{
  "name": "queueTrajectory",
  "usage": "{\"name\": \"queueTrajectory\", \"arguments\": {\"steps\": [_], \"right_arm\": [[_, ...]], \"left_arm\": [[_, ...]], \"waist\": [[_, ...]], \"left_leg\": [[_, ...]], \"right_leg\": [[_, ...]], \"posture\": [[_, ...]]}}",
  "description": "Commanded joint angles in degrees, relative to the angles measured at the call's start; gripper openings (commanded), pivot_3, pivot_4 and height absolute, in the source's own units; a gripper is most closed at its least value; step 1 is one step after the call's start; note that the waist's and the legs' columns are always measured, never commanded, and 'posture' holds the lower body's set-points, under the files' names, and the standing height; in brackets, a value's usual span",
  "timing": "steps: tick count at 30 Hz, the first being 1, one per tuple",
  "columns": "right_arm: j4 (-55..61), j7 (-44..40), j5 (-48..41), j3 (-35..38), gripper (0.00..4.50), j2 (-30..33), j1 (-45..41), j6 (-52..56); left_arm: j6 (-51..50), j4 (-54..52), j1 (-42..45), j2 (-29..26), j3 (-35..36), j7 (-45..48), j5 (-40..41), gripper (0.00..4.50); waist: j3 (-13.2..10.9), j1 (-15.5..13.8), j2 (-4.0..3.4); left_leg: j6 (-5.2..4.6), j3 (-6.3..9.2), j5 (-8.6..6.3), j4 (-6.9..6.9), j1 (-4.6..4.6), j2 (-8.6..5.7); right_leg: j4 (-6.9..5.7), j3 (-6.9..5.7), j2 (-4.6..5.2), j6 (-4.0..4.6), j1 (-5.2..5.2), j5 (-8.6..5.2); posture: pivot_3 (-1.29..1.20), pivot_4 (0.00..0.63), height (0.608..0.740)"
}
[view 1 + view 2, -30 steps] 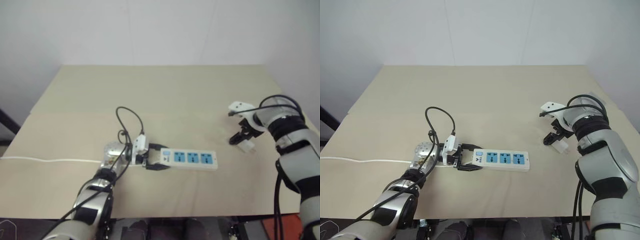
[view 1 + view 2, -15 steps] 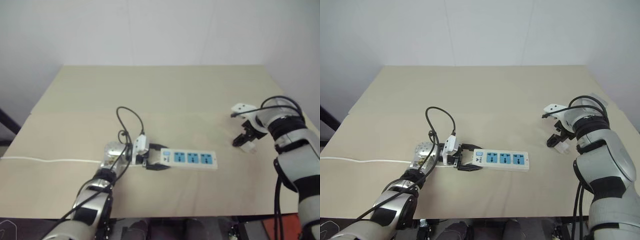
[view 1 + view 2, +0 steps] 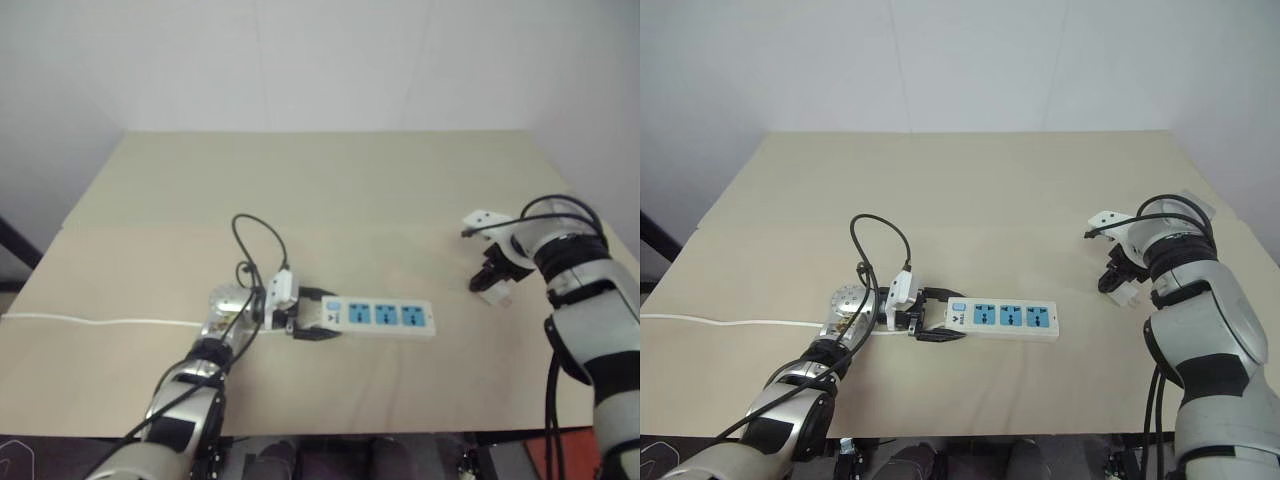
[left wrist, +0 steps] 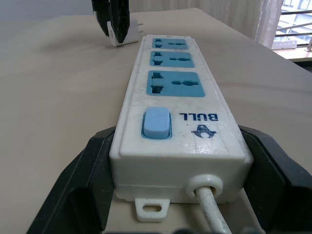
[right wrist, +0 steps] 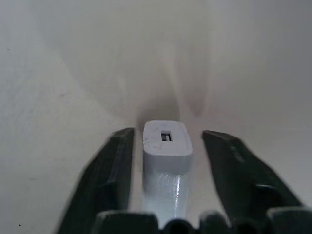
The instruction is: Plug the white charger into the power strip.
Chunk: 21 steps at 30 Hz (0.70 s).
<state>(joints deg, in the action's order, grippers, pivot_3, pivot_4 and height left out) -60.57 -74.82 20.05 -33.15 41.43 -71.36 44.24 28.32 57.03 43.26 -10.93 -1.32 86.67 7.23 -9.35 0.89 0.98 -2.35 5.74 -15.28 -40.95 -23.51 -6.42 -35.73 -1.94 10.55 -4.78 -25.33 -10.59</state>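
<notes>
The left hand [image 3: 928, 325] pinches the switch end of the power strip [image 3: 1005, 320], pinning it flat on the surface [image 3: 970, 200], with all three sockets empty. Well off to the other side, the right hand [image 5: 167, 146] points down over the white charger [image 5: 166, 141], which stands between its fingers [image 5: 117, 161]; these are partly spread, gaps showing on both sides, so no grip yet. Grasping, carrying and plugging in remain. No containers are present.

A broad, pale beige wooden desk [image 3: 970, 190] runs up toward twelve o'clock to a plain white wall [image 3: 940, 60]. The left wrist view catches a bright window with white curtain [image 4: 287, 24].
</notes>
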Motion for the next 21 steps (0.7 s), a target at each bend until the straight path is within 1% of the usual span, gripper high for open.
{"name": "queueTrajectory", "arguments": {"steps": [1, 2, 3, 10, 14, 17, 21], "right_arm": [[0.05, -0.58, 1.13, 0.74, 1.54, 0.58, 0.05, 0.62], [0.11, -0.58, 1.22, 0.79, 1.17, 0.55, 0.05, 0.69], [0.4, -0.93, 1.59, 0.43, 1.1, 0.64, 0.16, 0.44], [5.59, -2.79, 1.75, 1.49, 1.1, 1.77, -0.01, 1.66], [22.0, -5.8, -0.2, 3.75, 1.1, 6.21, 3.53, 4.87], [36.94, -5.75, -5.85, 11.26, 1.1, 8.62, 8.6, 6.44], [50.18, -2.95, -17.24, 25.85, 1.1, 6.19, 14.9, 9.74]], "left_arm": [[-0.53, -1.04, -0.11, 0.85, 0.06, -0.76, 1.6, 3.28], [-0.54, -1.12, -0.13, 0.8, -0.12, -0.64, 1.49, 3.28], [-0.46, -1.18, -0.14, 0.72, -0.35, -0.47, 1.33, 3.28], [-0.66, -1.62, 0.51, -0.28, -1.03, 0.28, 0.76, 3.28], [0.83, -2.09, 0.34, -1.58, -2.31, -0.47, -0.9, 3.28], [1.49, -2.76, -0.06, -2.29, -2.89, -1.53, -1.34, 3.28], [-0.12, -4.53, -1.01, -2.79, -2.99, -1.39, -0.01, 3.28]], "waist": [[0.01, 0.04, -0.02], [0.02, 0.06, -0.03], [0.02, 0.06, -0.04], [0.05, 0.13, -0.08], [0.05, 0.02, -0.08], [0.05, -0.03, -0.08], [0.05, 0.2, -0.08]], "left_leg": [[0.0, 0.0, 0.0, 0.0, 0.0, 0.0], [0.0, 0.0, 0.0, 0.0, 0.0, -0.01], [0.0, 0.0, 0.0, 0.0, 0.01, 0.0], [0.0, 0.0, 0.0, 0.0, 0.01, 0.0], [0.0, -0.01, 0.0, 0.0, -0.02, 0.0], [0.01, -0.01, -0.01, 0.02, -0.04, 0.01], [0.02, -0.04, 0.0, 0.0, 0.03, 0.02]], "right_leg": [[0.0, 0.01, 0.0, 0.0, 0.0, 0.0], [0.0, 0.01, 0.0, 0.0, 0.0, 0.0], [-0.01, 0.01, 0.0, 0.0, 0.0, 0.0], [-0.01, 0.02, 0.0, 0.0, -0.01, 0.0], [-0.04, 0.02, -0.01, 0.0, -0.07, 0.0], [-0.03, 0.01, -0.03, 0.0, -0.09, 0.0], [-0.06, 0.09, -0.04, 0.0, -0.03, 0.0]], "posture": [[0.0, 0.15, 0.74], [0.0, 0.15, 0.74], [0.0, 0.15, 0.74], [0.0, 0.15, 0.74], [0.0, 0.15, 0.74], [0.0, 0.15, 0.74], [0.0, 0.15, 0.74]]}}
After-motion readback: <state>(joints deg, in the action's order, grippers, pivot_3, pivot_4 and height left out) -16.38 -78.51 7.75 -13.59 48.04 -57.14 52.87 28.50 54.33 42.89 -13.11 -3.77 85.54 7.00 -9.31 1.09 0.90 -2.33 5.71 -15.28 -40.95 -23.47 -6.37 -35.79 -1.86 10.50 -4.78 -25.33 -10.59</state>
